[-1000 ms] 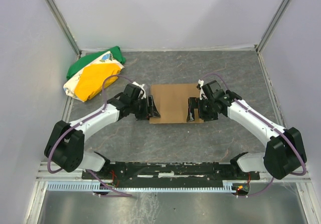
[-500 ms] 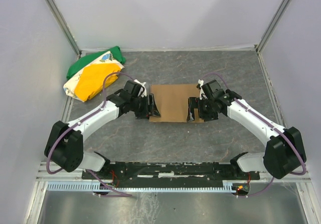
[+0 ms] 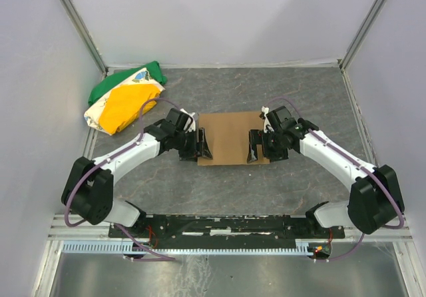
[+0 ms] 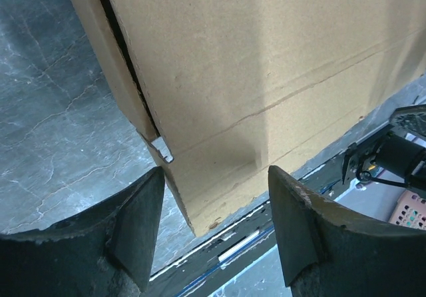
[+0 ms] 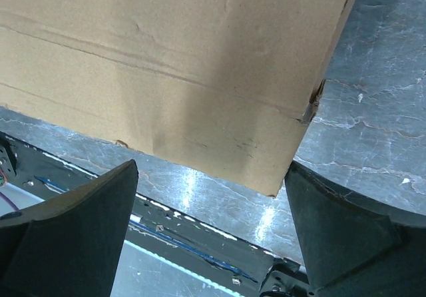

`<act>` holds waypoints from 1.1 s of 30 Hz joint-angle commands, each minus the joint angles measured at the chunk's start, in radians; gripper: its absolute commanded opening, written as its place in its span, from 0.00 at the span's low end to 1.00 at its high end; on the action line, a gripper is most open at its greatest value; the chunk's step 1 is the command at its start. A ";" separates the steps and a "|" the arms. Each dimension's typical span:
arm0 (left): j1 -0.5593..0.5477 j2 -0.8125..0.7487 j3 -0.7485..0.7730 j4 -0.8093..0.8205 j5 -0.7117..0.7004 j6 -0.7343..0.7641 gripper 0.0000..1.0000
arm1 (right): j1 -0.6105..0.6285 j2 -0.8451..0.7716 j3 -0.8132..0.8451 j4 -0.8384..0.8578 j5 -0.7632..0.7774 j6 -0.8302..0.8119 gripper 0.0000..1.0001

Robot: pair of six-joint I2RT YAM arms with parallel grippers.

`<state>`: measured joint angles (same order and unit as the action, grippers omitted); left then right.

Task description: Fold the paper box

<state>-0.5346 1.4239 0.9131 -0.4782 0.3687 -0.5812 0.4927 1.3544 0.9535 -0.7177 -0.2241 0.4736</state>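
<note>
The paper box (image 3: pixel 229 137) is a compact flat rectangle of plain brown cardboard in the middle of the grey table. My left gripper (image 3: pixel 202 144) is open at the box's left edge, over its near left corner. My right gripper (image 3: pixel 255 146) is open at the box's right edge, over its near right corner. In the left wrist view the box (image 4: pixel 266 77) fills the upper frame, with a side layer and a slot showing at its left, and its corner sits between my open fingers (image 4: pixel 136 224). In the right wrist view the box (image 5: pixel 180 57) lies above my open fingers (image 5: pixel 86 230).
A green, yellow and white cloth bundle (image 3: pixel 125 97) lies at the back left, near the left wall. White walls stand on three sides. The black base rail (image 3: pixel 226 227) with both arm mounts runs along the near edge.
Both grippers have stayed nearly in place at the box's side edges. The box itself looks unmoved.
</note>
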 commanded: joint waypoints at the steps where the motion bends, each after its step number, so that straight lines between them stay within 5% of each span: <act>1: -0.008 0.016 -0.023 0.032 0.045 0.039 0.70 | 0.003 0.008 0.021 0.055 -0.063 0.008 0.98; 21: -0.007 0.038 -0.009 0.024 0.032 0.061 0.68 | 0.003 0.066 -0.015 0.104 -0.085 -0.006 0.94; 27: -0.008 0.047 -0.013 0.035 0.026 0.062 0.68 | 0.004 0.113 -0.045 0.161 -0.074 -0.009 0.84; 33: -0.007 0.045 -0.016 0.033 -0.002 0.066 0.68 | 0.003 0.102 -0.082 0.202 -0.010 -0.014 0.88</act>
<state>-0.5346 1.4670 0.8867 -0.4801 0.3576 -0.5533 0.4923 1.4700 0.8841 -0.5999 -0.2497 0.4656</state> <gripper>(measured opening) 0.680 0.872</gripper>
